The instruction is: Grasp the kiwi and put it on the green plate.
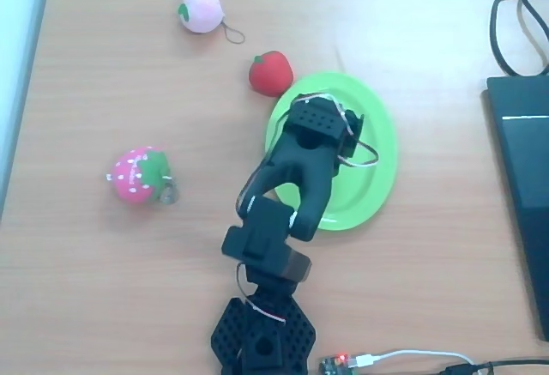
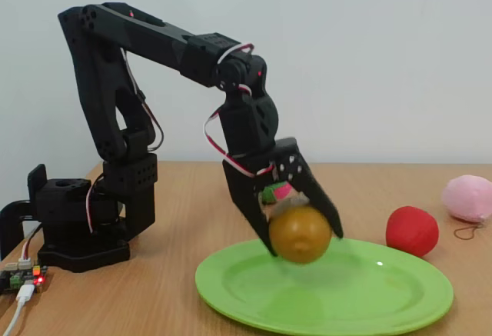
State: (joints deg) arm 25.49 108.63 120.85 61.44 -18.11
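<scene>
In the fixed view the black arm [image 2: 154,44] is reaching out from its base, upper link upright, forearm sloping down, wrist bending so the gripper [image 2: 301,237] is pointing downward; its jaws are clasping the kiwi [image 2: 300,233] between them, just above the green plate [image 2: 369,290], seemingly not touching it; a red round fruit [image 2: 412,231] is sitting beyond the jaws beside the rim; in the overhead view the arm is covering the plate's left part, a pink strawberry [image 1: 137,175] lying well apart.
</scene>
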